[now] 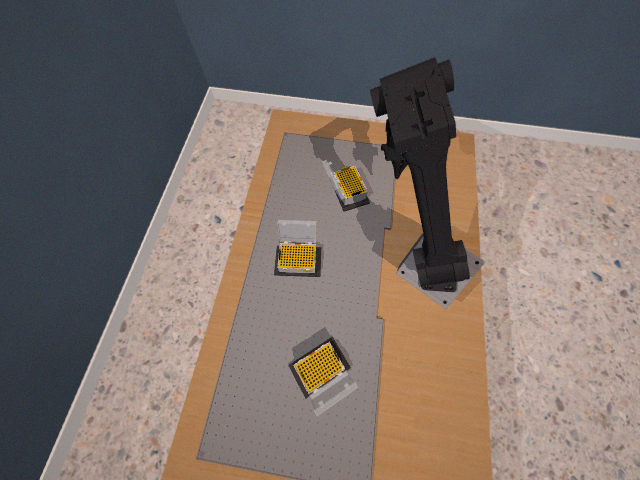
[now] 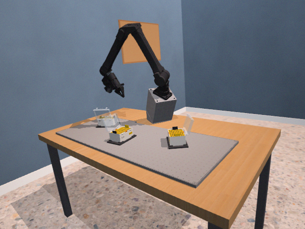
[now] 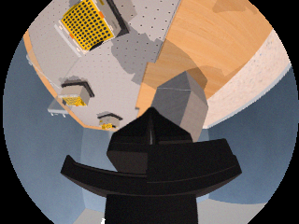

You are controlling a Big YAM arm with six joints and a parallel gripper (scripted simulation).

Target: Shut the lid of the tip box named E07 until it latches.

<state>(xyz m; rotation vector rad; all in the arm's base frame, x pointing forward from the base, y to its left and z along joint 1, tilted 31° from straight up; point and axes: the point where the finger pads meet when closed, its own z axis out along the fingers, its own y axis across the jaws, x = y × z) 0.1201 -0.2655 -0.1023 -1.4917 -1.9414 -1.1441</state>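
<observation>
Three white tip boxes with yellow tip racks sit on black holder plates on the grey mat, all with clear lids open. In the top view they are the far box (image 1: 350, 183), the middle box (image 1: 295, 255) and the near box (image 1: 318, 367). In the exterior view they are the back left box (image 2: 104, 120), the middle box (image 2: 121, 134) and the right box (image 2: 177, 136). No sticker is readable. My gripper (image 2: 121, 93) is shut and empty, high above the table near the back left box. The wrist view shows my shut fingers and that box (image 3: 88, 19) far below.
The arm's grey pedestal (image 2: 160, 106) stands on the wooden table behind the mat (image 2: 147, 150). The arm's upper links (image 1: 418, 118) partly hide the gripper in the top view. An orange panel (image 2: 139, 41) hangs on the back wall.
</observation>
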